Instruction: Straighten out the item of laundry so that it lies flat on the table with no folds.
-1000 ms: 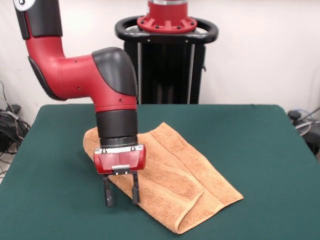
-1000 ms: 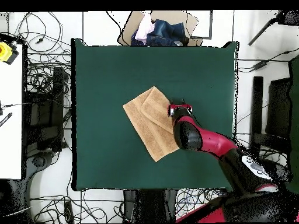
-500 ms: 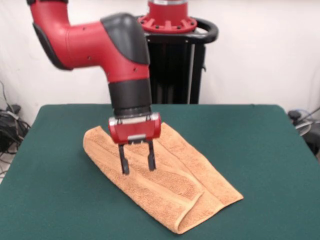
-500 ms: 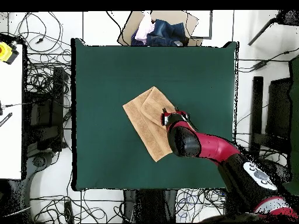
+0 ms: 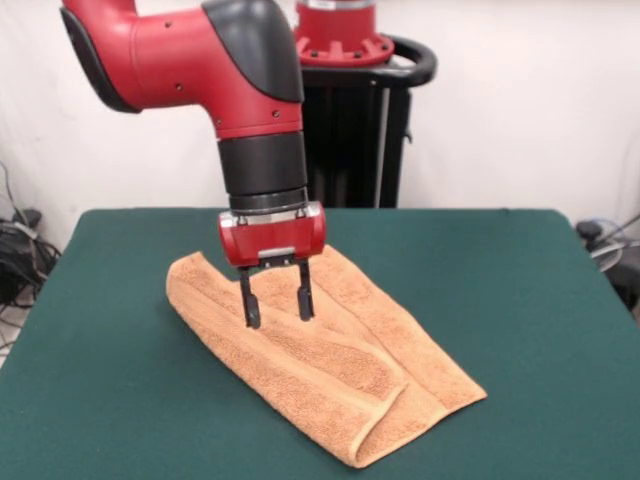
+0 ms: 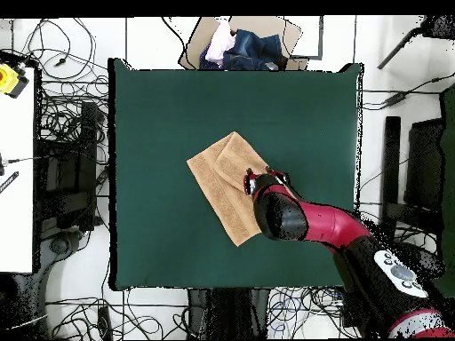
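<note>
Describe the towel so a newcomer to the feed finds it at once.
Look at the green table in the front view; near its middle lies the towel, directly under the red arm's open gripper. It is the only peach terry cloth there, folded over on itself and lying diagonally.

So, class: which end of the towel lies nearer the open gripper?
The far, rounded end of the towel; the gripper hovers beside it.

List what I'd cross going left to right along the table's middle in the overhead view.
Bare table → folded towel → gripper, open over the towel's right edge → red arm → bare table again.
</note>
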`<action>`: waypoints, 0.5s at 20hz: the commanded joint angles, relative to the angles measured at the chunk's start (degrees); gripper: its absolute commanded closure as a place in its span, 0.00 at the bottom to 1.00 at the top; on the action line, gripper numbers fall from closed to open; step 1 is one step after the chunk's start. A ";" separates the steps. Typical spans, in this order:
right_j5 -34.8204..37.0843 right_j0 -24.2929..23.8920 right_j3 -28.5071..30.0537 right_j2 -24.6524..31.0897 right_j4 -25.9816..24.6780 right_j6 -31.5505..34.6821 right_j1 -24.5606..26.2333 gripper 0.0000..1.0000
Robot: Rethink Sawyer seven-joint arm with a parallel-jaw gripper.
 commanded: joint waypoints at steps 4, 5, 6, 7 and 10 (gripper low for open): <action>2.79 4.92 -1.81 -2.06 1.28 8.99 2.82 0.00; 2.61 5.73 -3.09 -2.56 1.22 8.84 3.76 0.00; 1.83 6.96 -4.56 -3.23 0.91 8.69 4.93 0.00; 0.90 8.28 -6.55 -3.98 0.55 8.41 6.92 0.00; -1.36 12.52 -15.41 -5.68 -0.31 6.70 14.73 0.00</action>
